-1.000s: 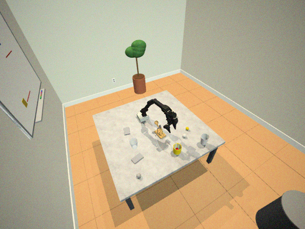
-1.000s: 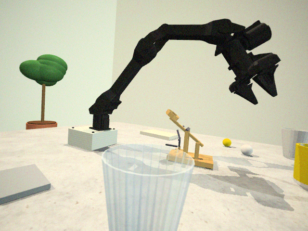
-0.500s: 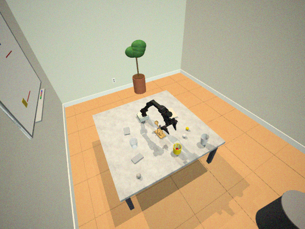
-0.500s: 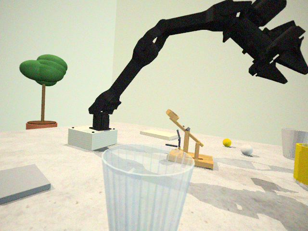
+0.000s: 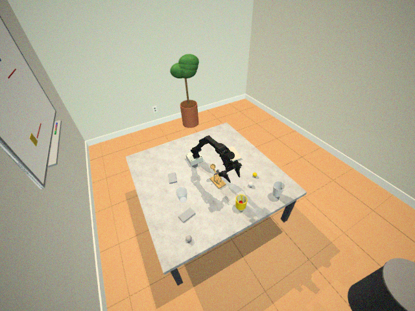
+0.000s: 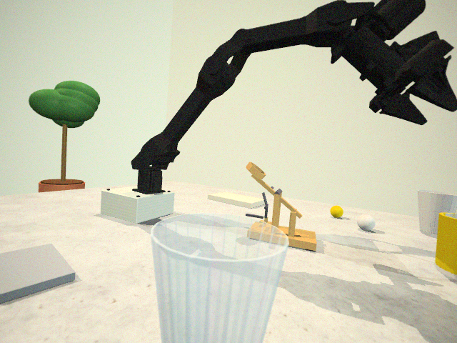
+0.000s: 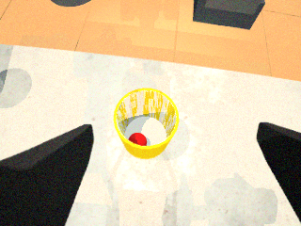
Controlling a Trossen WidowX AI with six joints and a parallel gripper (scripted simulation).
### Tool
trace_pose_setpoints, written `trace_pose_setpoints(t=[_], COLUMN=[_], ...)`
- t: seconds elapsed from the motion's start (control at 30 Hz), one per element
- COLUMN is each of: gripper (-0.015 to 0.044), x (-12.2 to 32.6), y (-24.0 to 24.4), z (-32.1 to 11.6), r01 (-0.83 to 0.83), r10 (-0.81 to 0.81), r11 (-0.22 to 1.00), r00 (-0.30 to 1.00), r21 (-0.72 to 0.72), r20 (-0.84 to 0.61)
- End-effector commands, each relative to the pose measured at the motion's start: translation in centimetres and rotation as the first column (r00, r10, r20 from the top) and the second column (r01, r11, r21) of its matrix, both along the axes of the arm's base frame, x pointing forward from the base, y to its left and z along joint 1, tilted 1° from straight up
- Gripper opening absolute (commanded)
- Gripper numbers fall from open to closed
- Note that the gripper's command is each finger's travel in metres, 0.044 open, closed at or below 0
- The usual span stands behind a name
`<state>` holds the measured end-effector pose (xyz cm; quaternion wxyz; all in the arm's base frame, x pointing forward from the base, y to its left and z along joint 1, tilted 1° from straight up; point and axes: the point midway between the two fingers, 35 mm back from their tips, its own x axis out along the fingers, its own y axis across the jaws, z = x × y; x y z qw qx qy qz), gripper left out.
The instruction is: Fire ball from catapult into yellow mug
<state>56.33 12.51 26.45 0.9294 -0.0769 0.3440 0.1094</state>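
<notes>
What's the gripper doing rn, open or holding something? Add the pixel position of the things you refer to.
Gripper [image 5: 234,179] [image 6: 440,117] [image 7: 175,128]: wide open, nothing between the fingers, held above the table [image 5: 157,214] [image 6: 111,302] [image 7: 226,155].

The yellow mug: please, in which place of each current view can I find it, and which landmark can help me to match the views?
Top: the yellow mug is below and right of the picture's centre.
Exterior: at the right edge, partly cut off.
Wrist: near the centre, between the fingers of the gripper.
Shared landmark: the gripper.
</notes>
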Motion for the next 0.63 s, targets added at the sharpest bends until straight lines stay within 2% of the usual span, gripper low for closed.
trace_pose_setpoints(t=[0.0, 0.6], gripper=[0.044, 0.044], x=[0.08, 0.0], y=[0.07, 0.0], z=[0.44, 0.0], r01=[0.001, 0.0], r10=[-0.001, 0.0], r11=[1.0, 1.0], r00=[1.0, 1.0], r21=[0.01, 0.0], r20=[0.011, 0.0])
